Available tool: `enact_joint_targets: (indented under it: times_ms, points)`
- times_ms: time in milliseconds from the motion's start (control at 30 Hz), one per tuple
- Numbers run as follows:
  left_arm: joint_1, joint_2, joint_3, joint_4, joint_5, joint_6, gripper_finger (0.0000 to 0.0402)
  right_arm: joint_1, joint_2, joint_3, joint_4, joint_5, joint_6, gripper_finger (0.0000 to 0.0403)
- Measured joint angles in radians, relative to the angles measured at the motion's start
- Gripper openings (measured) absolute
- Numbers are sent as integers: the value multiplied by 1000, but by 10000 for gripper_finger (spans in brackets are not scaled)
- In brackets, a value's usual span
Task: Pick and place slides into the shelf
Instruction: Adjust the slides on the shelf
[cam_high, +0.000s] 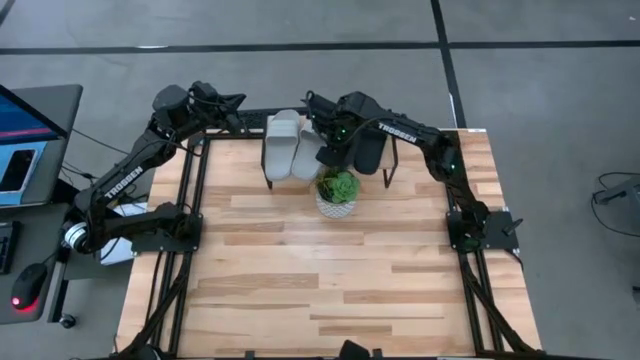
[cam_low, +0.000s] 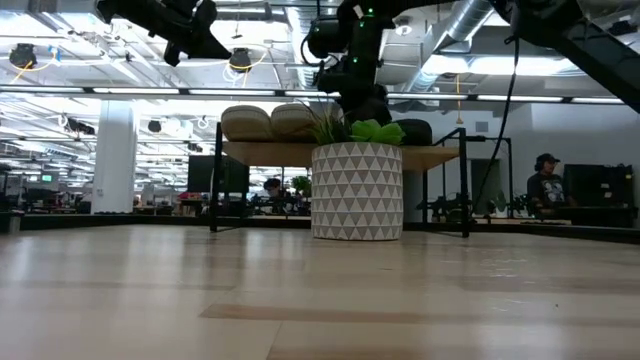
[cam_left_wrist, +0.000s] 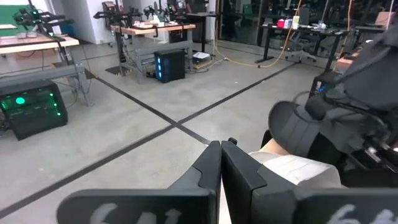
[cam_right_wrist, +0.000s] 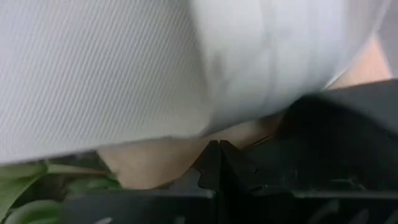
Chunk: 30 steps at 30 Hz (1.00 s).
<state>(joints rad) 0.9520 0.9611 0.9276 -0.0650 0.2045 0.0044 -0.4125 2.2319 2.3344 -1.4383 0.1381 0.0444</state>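
The shelf (cam_low: 270, 152) stands at the table's far edge. Two light grey slides (cam_high: 285, 147) lie side by side on its plank top, and a black slide (cam_high: 370, 150) lies to their right. My right gripper (cam_right_wrist: 217, 145) is shut and points down between the grey slide (cam_right_wrist: 124, 74) and the black slide (cam_right_wrist: 348, 137), just over the bare plank (cam_right_wrist: 155, 158). My left gripper (cam_high: 238, 103) is shut and holds nothing. It hovers level beyond the shelf's left end, clear of the slides. My right gripper comes from above with shut fingers at the gap between a grey slide and the black slide's edge (cam_right_wrist: 292, 124). Whether the fingertips touch a slide or the plank, I cannot tell.
A white patterned pot with a green plant (cam_high: 337, 193) stands on the table right in front of the shelf, below my right gripper. The wide wooden table top (cam_high: 330, 280) stretches toward the near edge. A monitor and a mouse sit off the table's left side.
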Motion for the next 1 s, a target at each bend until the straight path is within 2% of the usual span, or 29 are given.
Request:
enact_joint_targets:
  times_ms: [1000]
  points:
    - [0, 0, 0, -14, -1, 1, 0, -11, 0, -1, 179, -9, -55, 0]
